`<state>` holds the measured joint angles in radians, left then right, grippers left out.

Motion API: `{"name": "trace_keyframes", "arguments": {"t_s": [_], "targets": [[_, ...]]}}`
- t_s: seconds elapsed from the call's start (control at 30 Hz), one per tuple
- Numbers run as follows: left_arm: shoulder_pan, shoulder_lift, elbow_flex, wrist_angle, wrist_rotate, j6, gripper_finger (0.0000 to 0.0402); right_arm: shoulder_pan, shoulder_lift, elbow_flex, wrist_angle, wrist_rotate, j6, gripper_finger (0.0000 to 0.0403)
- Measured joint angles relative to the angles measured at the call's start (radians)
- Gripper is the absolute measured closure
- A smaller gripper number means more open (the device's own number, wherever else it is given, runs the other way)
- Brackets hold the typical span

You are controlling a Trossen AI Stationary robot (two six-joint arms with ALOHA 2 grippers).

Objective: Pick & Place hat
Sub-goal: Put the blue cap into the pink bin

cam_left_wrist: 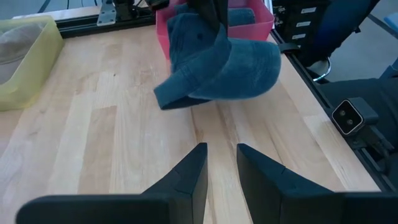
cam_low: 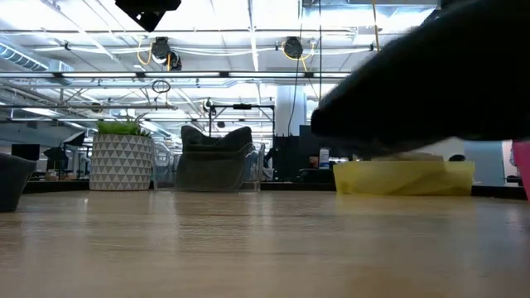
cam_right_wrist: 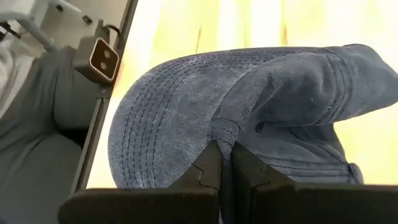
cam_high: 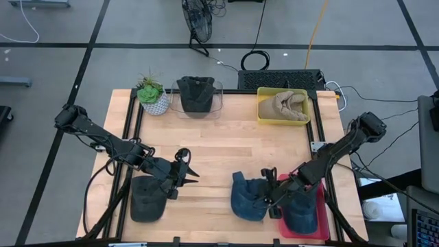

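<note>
A blue denim hat (cam_high: 247,199) (cam_left_wrist: 230,62) hangs near the table's front edge, just left of a pink tray (cam_high: 321,232). My right gripper (cam_high: 269,200) (cam_right_wrist: 225,158) is shut on it. Another blue hat (cam_high: 306,214) lies in the tray. A dark grey hat (cam_high: 147,200) rests flat on the table at the front left. My left gripper (cam_high: 192,171) (cam_left_wrist: 222,163) stands open just right of the grey hat. It points toward the blue hat, with nothing between its fingers. My right gripper pinches a fold of the blue hat's cloth (cam_right_wrist: 227,127) between its two fingers, where the stitched brim meets the crown. The fingers slant down from the table's right side. The hat hangs below them, brim drooping to the left; the low view shows it clear of the tabletop.
At the back stand a potted plant (cam_high: 152,96), a clear bin (cam_high: 217,103) with a dark hat in it, and a yellow bin (cam_high: 263,110) with a tan hat. Bare wood lies between the two grippers and across the table's middle.
</note>
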<state>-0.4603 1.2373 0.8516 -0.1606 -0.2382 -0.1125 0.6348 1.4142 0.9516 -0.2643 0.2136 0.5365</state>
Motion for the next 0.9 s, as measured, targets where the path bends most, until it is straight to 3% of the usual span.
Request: {"name": "trace_keyframes", "arguments": {"t_s": [0.2,0.47,0.7,0.9], "targets": [[0.002,0.0,0.0,0.0,0.0,0.002,0.0304,0.007,-0.106,0.0,-0.004,-0.004,-0.013,0.0403],[0.002,0.0,0.0,-0.001,0.0,0.002,0.0304,0.132,-0.207,0.072,-0.065,0.047,-0.103,0.0403],[0.002,0.0,0.0,-0.001,0.0,-0.003,0.0304,0.227,-0.209,0.2,-0.385,0.101,0.124,0.0403],[0.002,0.0,0.0,-0.001,0.0,-0.002,0.0304,0.325,-0.208,0.203,-0.417,0.098,0.335,0.0403]]}}
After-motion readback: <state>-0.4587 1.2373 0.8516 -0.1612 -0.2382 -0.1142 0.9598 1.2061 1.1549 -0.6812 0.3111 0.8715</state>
